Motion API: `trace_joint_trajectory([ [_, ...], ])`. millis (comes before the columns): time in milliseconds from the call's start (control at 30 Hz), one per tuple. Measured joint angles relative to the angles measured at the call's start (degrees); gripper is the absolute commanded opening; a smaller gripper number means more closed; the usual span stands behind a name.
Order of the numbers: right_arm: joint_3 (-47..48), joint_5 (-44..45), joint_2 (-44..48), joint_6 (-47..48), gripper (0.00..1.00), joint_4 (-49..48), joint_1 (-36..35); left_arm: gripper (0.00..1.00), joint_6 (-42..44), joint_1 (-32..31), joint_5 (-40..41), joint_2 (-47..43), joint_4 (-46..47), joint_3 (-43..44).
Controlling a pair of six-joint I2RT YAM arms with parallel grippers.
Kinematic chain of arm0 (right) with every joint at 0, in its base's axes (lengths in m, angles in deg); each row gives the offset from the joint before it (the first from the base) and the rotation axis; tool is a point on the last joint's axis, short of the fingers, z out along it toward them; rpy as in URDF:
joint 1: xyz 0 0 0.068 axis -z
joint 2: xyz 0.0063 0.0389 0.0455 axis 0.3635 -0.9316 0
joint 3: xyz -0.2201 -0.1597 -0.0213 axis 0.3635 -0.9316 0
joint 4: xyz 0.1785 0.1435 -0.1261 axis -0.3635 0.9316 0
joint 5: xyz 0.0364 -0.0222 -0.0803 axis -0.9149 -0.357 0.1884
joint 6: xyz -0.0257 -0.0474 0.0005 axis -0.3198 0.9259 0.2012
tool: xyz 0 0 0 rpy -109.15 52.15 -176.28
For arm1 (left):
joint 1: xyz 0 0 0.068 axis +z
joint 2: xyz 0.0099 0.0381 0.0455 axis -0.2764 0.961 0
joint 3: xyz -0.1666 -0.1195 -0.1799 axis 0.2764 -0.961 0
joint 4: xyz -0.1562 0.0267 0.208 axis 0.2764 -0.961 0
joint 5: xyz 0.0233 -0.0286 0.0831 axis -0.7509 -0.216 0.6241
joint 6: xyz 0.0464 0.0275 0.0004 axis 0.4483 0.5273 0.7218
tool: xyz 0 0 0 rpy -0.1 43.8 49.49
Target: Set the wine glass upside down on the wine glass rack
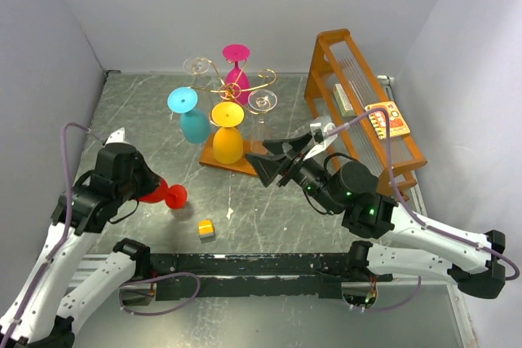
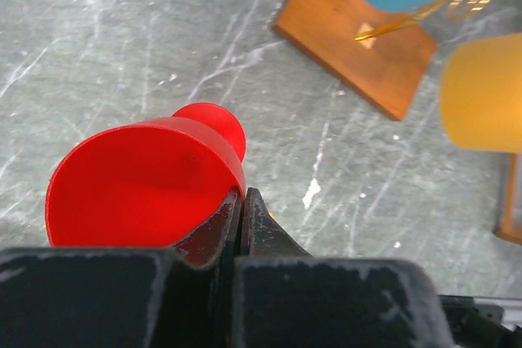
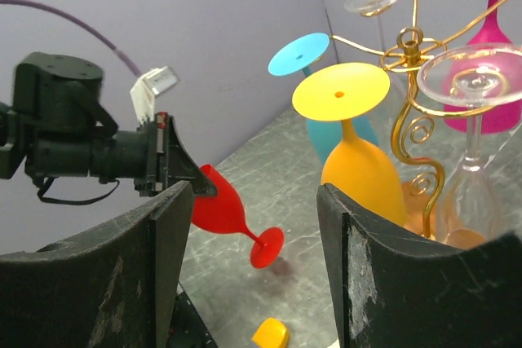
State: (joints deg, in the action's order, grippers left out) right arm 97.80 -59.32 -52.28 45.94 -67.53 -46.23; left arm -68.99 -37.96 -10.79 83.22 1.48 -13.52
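Observation:
The red wine glass (image 1: 163, 194) lies tilted at the left of the table, its bowl toward my left arm and its foot (image 3: 267, 247) low over the tabletop. My left gripper (image 2: 243, 193) is shut on the bowl's rim (image 2: 139, 181), one finger inside the bowl and one outside. The wine glass rack (image 1: 231, 87), a gold wire tree on a wooden base (image 2: 351, 46), stands at the middle back with teal, yellow, magenta and clear glasses hanging upside down. My right gripper (image 3: 253, 189) is open and empty, in front of the rack's base (image 1: 269, 165).
A tall orange slatted wooden frame (image 1: 359, 95) stands at the right, with a small printed box (image 1: 387, 119) on it. A small yellow block (image 1: 206, 229) lies on the table near the front, just right of the red glass's foot.

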Motion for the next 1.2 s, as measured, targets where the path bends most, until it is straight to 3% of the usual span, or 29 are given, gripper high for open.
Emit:
trace_joint_trajectory([
  [267,0.57,2.89,-2.67,-11.17,0.61,4.79,-0.02,0.07,0.7,0.0,-11.04,-9.31,6.38,-1.33],
  [767,-5.2,7.96,-8.24,-51.82,0.48,18.1,0.0,0.07,-4.44,-0.02,-31.98,-15.34,26.05,-18.1],
  [1200,-6.16,9.18,-16.7,-83.49,0.4,25.66,0.0,0.07,-10.93,-0.04,-37.53,-15.23,45.09,-29.31],
])
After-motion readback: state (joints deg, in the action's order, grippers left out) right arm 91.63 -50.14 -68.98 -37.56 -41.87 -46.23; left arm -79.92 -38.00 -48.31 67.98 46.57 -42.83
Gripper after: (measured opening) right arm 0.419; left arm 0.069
